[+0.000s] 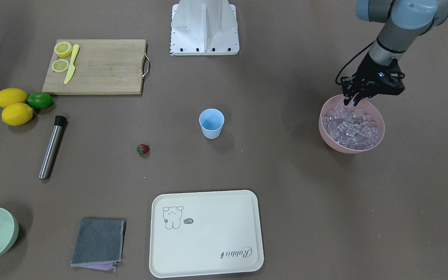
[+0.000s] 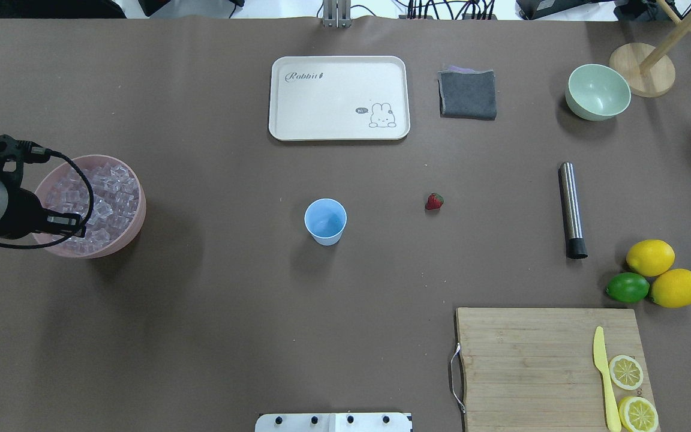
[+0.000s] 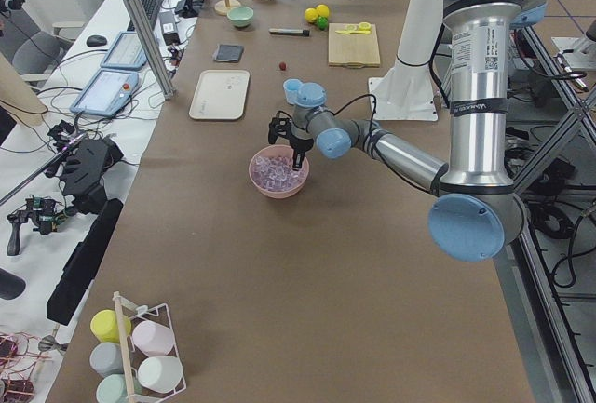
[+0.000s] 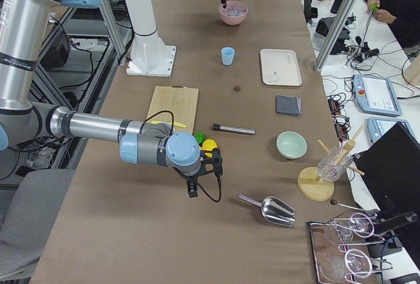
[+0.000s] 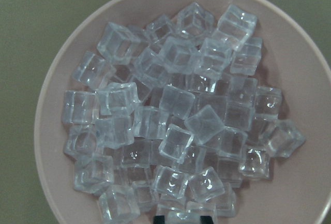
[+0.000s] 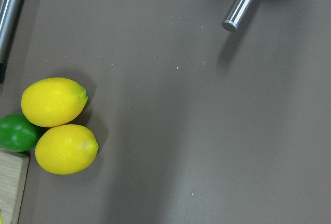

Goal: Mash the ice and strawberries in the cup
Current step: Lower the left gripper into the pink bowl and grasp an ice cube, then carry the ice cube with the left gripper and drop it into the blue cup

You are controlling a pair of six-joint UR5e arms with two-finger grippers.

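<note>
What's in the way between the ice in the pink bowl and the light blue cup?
Nothing visible. The left hand is over the clear ice cubes in the pink plastic bowl, and only bare brown table lies between that bowl and the small light blue plastic cup.

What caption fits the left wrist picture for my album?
A pink bowl piled with clear ice cubes, seen from above.

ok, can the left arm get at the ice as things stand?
Probably yes. The left claw hangs right over the pink bowl, and the ice lies heaped and uncovered in it, with nothing between. Whether the claw is open enough, I cannot tell.
</note>
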